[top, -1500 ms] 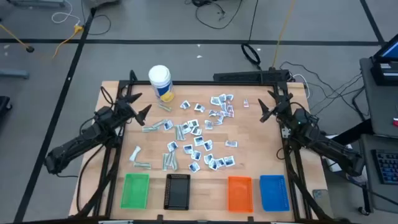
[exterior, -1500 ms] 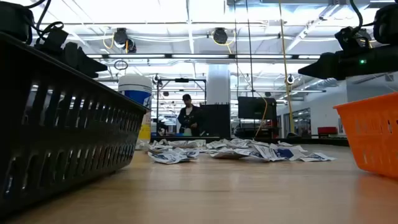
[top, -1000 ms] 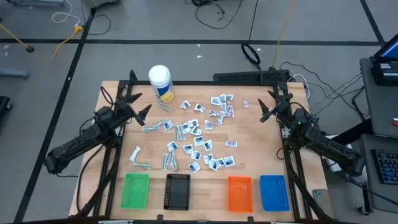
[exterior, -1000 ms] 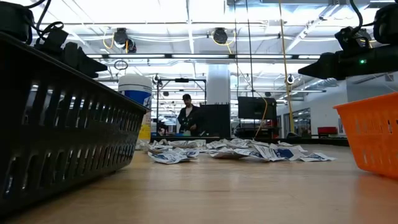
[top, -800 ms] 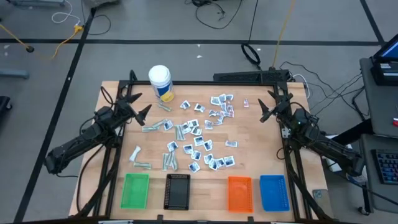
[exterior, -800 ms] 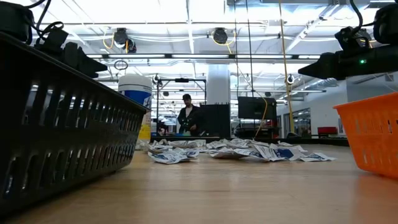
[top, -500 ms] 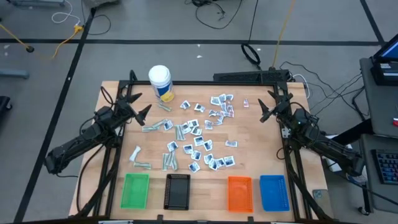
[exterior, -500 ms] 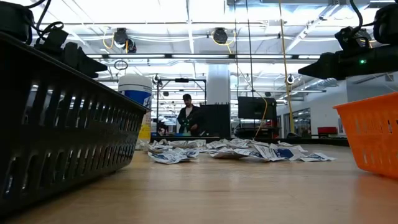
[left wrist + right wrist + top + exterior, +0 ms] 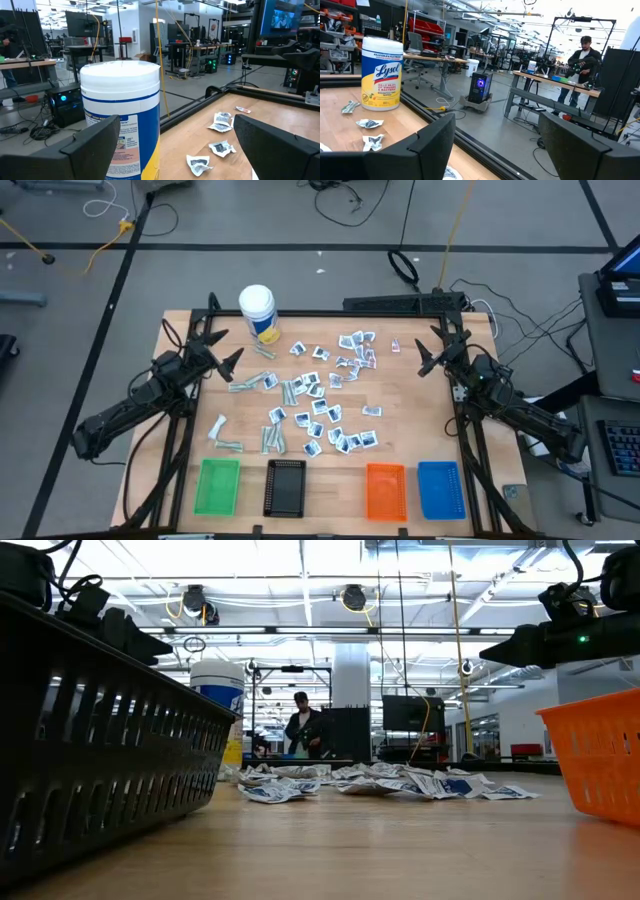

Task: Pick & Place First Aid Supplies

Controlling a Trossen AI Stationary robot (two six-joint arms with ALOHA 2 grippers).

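Note:
The first aid supplies (image 9: pixel 320 395) lie flat and scattered over the middle of the wooden table: square white-and-blue sachets, and pale wrapped strips (image 9: pixel 245 385) toward the left. In the low view they show as a low heap (image 9: pixel 380 782). My left gripper (image 9: pixel 226 347) hovers open at the table's left side, level, facing a white bottle (image 9: pixel 122 115). My right gripper (image 9: pixel 428 350) hovers open at the right side, above the table. Nothing is between either pair of fingers (image 9: pixel 85 150) (image 9: pixel 435 140).
The white bottle with a yellow label (image 9: pixel 258 312) stands at the far left. Green (image 9: pixel 218 486), black (image 9: pixel 287 487), orange (image 9: pixel 386 490) and blue (image 9: pixel 440 488) trays line the near edge. A person (image 9: pixel 302 730) stands in the room beyond the table.

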